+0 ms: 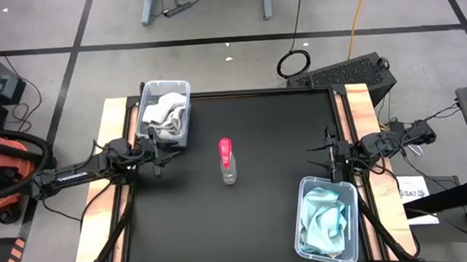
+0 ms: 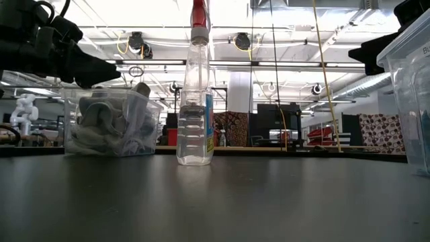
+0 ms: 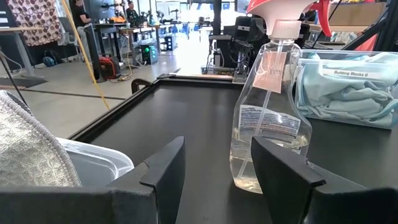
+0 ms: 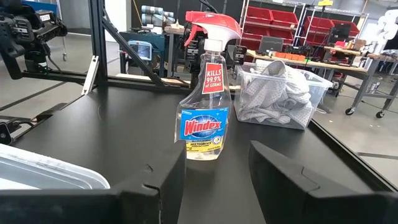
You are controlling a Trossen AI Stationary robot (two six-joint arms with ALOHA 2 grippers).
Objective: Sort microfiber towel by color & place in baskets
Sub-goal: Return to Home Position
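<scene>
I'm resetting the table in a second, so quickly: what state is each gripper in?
Left gripper: jaws open, empty, near the left basket.
Right gripper: jaws open, empty, near the right basket.

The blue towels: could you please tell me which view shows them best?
The high view: it looks straight down on the blue towels in their bin. The left wrist view shows them sideways through the wall; the low and right wrist views show only the bin.
</scene>
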